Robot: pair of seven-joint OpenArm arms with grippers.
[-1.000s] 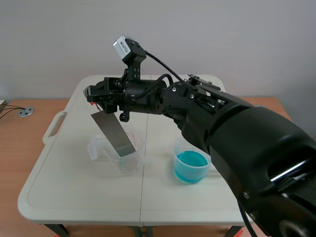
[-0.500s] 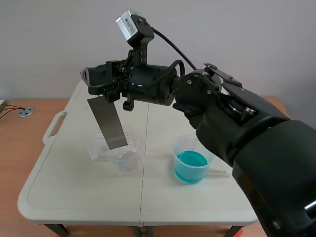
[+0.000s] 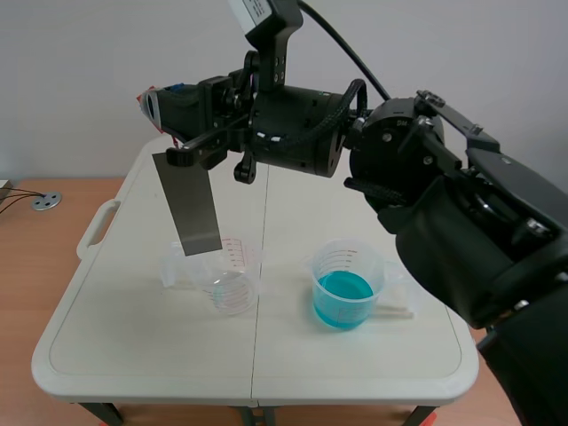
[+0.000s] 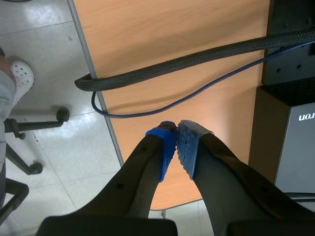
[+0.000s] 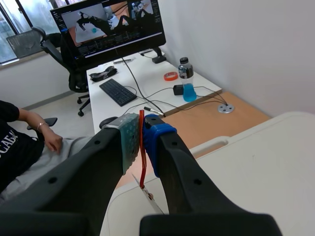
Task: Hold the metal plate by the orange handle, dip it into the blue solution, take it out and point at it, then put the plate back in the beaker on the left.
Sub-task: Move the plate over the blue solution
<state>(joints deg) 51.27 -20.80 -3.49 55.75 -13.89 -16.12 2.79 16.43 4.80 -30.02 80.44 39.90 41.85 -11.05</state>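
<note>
Right gripper (image 5: pixel 141 132) is clamped on the orange handle (image 5: pixel 142 172). The metal plate (image 3: pixel 188 206) hangs tilted at upper left of frame, lower edge just above the empty left beaker (image 3: pixel 226 280). It's a dull grey, flat, thin strip. Looks stiff and light, probably slick once wet, so grip the handle only. Blue solution beaker (image 3: pixel 344 286) sits lower centre on the desk (image 3: pixel 133 355). Left gripper (image 4: pixel 176 145) is pinched closed, empty.
</note>
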